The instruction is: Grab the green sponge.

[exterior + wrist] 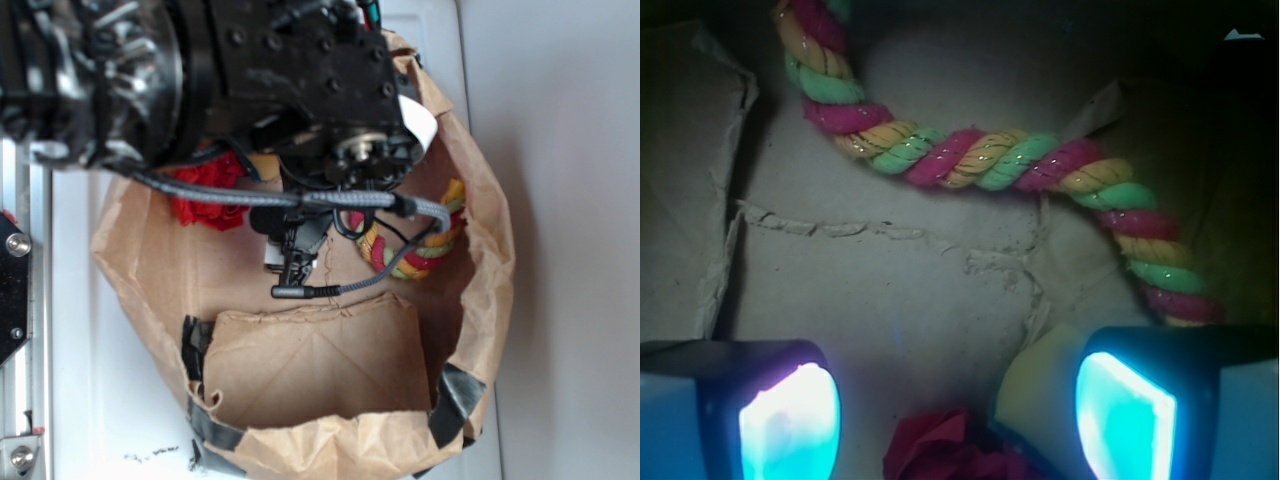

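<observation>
sponge: green sponge (1040,385), yellow foam showing, lies on the paper bag (300,350) floor, partly hidden by the right pad
offset: nearer the right pad, not centred
jaws: gripper (960,415) spread wide, gripping nothing
neighbours: red paper ball (940,450) between the pads; twisted rope (990,160) well beyond

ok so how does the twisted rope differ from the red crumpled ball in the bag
The twisted rope is long and curved, its strands red, yellow and green; the red crumpled ball is a compact, single-coloured lump. In the wrist view the rope stretches across the top, while the ball sits at the bottom edge between the gripper's fingers. Both lie inside the brown paper bag.
</observation>
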Controlling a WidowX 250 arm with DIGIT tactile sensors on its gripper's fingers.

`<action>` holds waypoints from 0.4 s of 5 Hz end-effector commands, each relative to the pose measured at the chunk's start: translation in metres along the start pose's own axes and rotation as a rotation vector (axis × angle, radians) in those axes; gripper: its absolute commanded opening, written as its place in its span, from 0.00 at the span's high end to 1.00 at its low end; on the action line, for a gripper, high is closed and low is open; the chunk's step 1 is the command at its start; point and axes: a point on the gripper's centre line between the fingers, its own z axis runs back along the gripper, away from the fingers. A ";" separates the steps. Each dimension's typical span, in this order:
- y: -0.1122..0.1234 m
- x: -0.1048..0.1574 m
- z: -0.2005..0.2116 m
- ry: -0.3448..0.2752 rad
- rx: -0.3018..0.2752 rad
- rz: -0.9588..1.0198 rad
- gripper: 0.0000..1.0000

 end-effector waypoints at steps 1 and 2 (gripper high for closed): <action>0.020 0.012 -0.005 -0.001 0.045 0.020 0.00; 0.006 0.003 -0.016 0.025 0.059 0.009 0.00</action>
